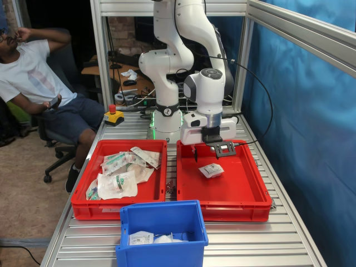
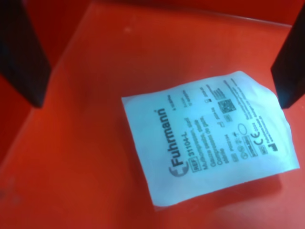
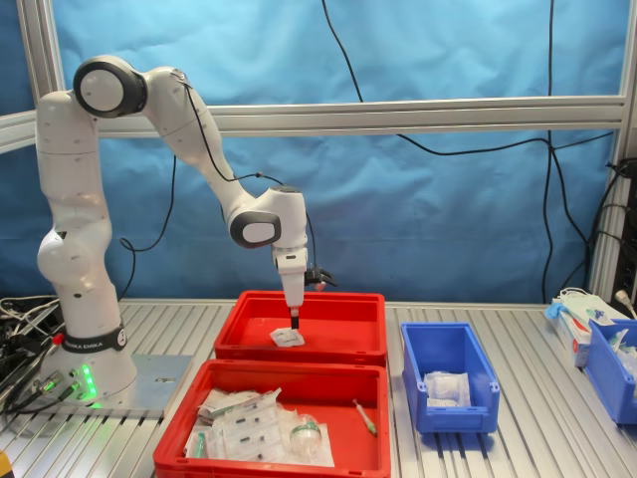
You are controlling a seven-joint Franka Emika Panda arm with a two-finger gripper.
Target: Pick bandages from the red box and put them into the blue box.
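Observation:
One white bandage packet lies on the floor of the red box at the first exterior view's right; it also shows in the wrist view and in the second exterior view. My gripper hangs just above it, open and empty, pointing down. In the wrist view the gripper has its dark fingers wide apart on either side of the packet. The blue box stands in front of the trays and holds two bandage packets. It also shows in the second exterior view.
A second red tray beside the first holds several larger clear packets with green print. A person sits on a chair at the first exterior view's left. An emergency stop button stands near the arm's base. More blue bins stand at the second exterior view's right.

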